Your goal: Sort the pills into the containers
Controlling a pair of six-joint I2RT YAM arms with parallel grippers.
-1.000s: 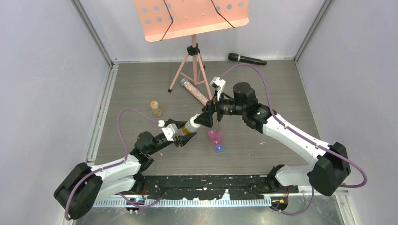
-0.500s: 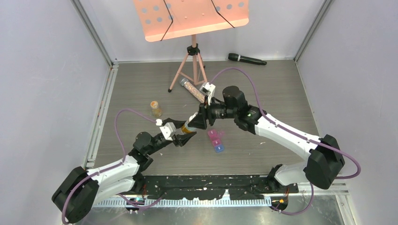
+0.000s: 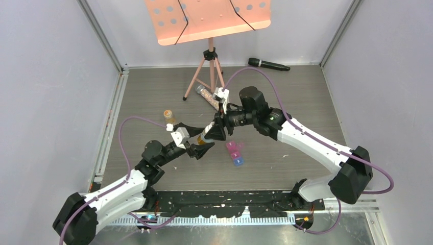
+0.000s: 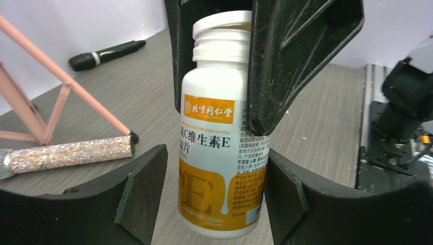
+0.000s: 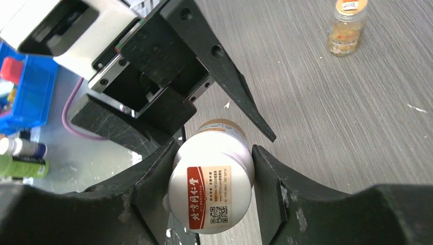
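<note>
A white pill bottle [image 3: 206, 137] with an orange label hangs tilted in the air between both grippers. My right gripper [image 3: 214, 131] is shut on its white cap [image 5: 212, 196], touching both sides. My left gripper [image 3: 202, 140] is open around the bottle's lower body [image 4: 219, 138]; its left finger [image 4: 138, 194] stands clear of the bottle, while its right finger lies against the side. The pill-box strip [image 3: 235, 153] of pink, purple and blue compartments lies on the table just right of the bottle. No loose pills show.
A small amber jar [image 3: 169, 118] stands left of the grippers. A glittery tube [image 3: 212, 99] lies by the pink music-stand tripod [image 3: 209, 66]. A black microphone [image 3: 268, 64] lies at the back right.
My left gripper has opened and its fingers have spread off the bottle's base. My right arm has shifted left and has taken hold of the cap.
</note>
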